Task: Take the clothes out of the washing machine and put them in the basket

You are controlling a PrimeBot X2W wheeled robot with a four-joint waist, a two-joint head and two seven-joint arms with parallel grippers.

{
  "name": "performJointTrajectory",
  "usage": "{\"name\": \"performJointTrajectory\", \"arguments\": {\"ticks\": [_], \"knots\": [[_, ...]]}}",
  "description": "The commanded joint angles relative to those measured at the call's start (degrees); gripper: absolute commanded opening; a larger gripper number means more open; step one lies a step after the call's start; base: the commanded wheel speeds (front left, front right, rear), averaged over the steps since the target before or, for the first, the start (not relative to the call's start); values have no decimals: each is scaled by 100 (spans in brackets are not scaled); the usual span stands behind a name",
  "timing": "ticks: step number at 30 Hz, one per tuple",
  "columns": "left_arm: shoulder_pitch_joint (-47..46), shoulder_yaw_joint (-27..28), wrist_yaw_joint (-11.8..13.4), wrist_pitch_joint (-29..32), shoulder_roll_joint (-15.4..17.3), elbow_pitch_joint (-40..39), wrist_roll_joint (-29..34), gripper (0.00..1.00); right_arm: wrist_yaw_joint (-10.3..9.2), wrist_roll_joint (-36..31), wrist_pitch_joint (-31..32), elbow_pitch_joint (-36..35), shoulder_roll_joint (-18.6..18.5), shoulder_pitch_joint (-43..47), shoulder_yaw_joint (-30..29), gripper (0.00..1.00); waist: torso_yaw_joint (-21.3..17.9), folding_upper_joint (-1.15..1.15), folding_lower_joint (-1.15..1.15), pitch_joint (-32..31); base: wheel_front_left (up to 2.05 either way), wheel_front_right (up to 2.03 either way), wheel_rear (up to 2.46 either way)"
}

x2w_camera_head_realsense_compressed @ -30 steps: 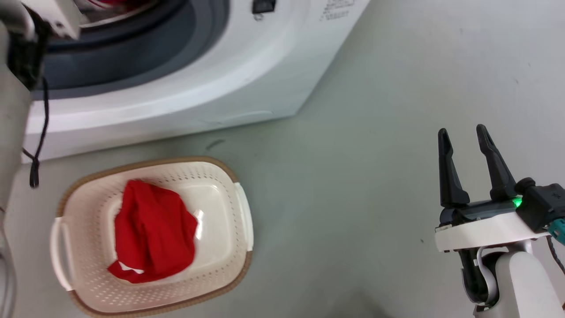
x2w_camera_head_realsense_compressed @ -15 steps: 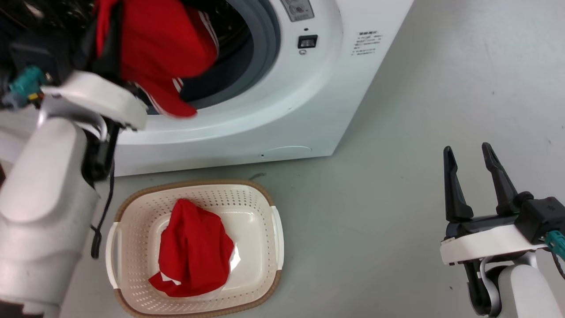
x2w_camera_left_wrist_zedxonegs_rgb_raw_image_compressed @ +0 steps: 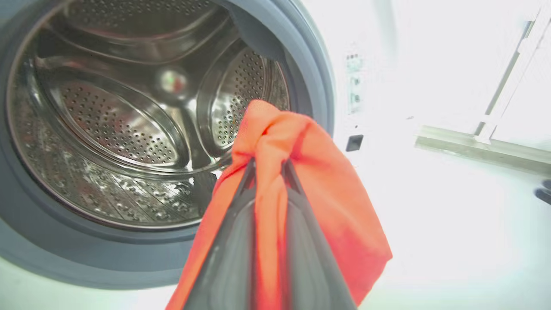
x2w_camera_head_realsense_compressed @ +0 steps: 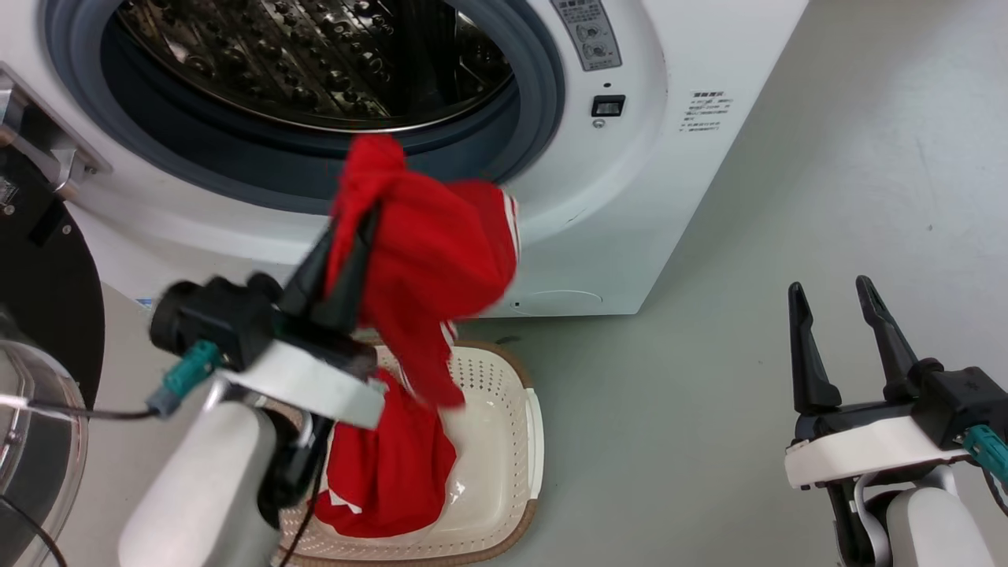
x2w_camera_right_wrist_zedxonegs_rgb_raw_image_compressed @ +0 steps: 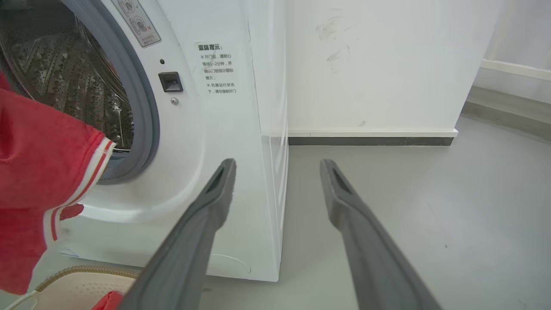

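The left gripper (x2w_camera_head_realsense_compressed: 350, 236) has its two dark fingers closed together on a fold of one red garment (x2w_camera_head_realsense_compressed: 433, 252), which hangs in the air in front of the washing machine (x2w_camera_head_realsense_compressed: 614, 220), level with the lower part of its grey rubber ring (x2w_camera_head_realsense_compressed: 543, 94) and outside the opening. The cloth is bright red, soft and bunched. A knot of it pokes up past the fingertips, and the rest falls in loose folds with thin white stripes along one edge. In the left wrist view the same garment (x2w_camera_left_wrist_zedxonegs_rgb_raw_image_compressed: 327, 189) drapes over both fingers, pinched between them, with the shiny perforated drum (x2w_camera_left_wrist_zedxonegs_rgb_raw_image_compressed: 120, 129) behind it. In the right wrist view its striped hem (x2w_camera_right_wrist_zedxonegs_rgb_raw_image_compressed: 97, 168) shows white, red, white.

The basket (x2w_camera_head_realsense_compressed: 535, 441), cream with a brown woven-look rim, stands on the floor (x2w_camera_head_realsense_compressed: 709, 315) just in front of the washing machine's lower front panel. The other red garment (x2w_camera_head_realsense_compressed: 394, 472) lies crumpled in it, a bit of white trim showing at its low edge. The hanging cloth's lowest tip is over the basket.

The machine's black-rimmed clear door (x2w_camera_head_realsense_compressed: 55, 299) stands swung open on the robot's left.

The right gripper (x2w_camera_head_realsense_compressed: 828, 285) hovers over bare floor, well out past the washing machine's right front corner, fingers apart and holding nothing.
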Motion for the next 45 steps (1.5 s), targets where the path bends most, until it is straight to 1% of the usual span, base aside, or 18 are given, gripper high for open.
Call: {"name": "performJointTrajectory", "arguments": {"ticks": [1,5,8,10,12,14,18,20,23,26,28,32,38,45], "knots": [[80,-15,-9,-14,-8,-50,-14,0,-6,-20,-14,-11,-2,79,-8,100,20,0,1,10,0,0,0],[397,-219,-102,58,-72,-188,-108,0,-6,-53,-14,-36,-3,34,8,100,52,0,1,101,0,0,0],[493,-403,-159,161,-66,-27,-88,0,-6,-97,-14,-44,-2,-30,27,100,27,0,1,247,0,0,0],[497,-537,-164,194,-63,156,7,0,-6,-110,-14,-55,-3,-69,43,100,-16,0,1,344,0,0,0],[542,-566,-159,233,-177,425,-107,0,-6,-120,-14,-65,-4,-92,21,100,-62,0,1,442,0,0,0],[498,-620,-185,282,-155,765,-75,0,-6,-114,-14,-82,-2,-138,17,100,-129,0,1,588,0,0,0],[233,-844,-269,261,-157,1603,78,0,-6,-100,-14,-108,-1,-210,27,100,-243,0,1,893,0,0,0],[131,-880,-322,213,-234,2055,15,0,-5,-105,-14,-133,-1,-212,52,100,-298,0,1,1050,0,0,0],[-167,-990,-376,125,-324,2653,86,0,-6,-137,-14,-204,-2,-280,45,100,-360,0,1,1347,0,0,0],[-524,-1154,-412,53,-455,3140,231,0,-6,-95,-14,-283,-2,-355,-90,100,-368,0,1,1651,0,0,0],[-761,-1190,-427,19,-579,3428,224,0,-5,-88,-14,-321,1,-358,-163,100,-363,0,1,1883,0,0,0],[-1233,-1261,-448,-10,-728,4030,269,0,-6,-141,-14,-402,0,-455,-191,100,-367,0,1,2301,0,0,0],[-1779,-1246,-458,-19,-823,4728,232,0,-6,-133,-14,-531,0,-569,-179,100,-436,0,1,2837,0,0,0],[-2249,-1410,-462,-14,-763,5273,146,0,-6,-61,-14,-666,0,-653,-175,100,-565,0,1,3317,0,0,0]]}}
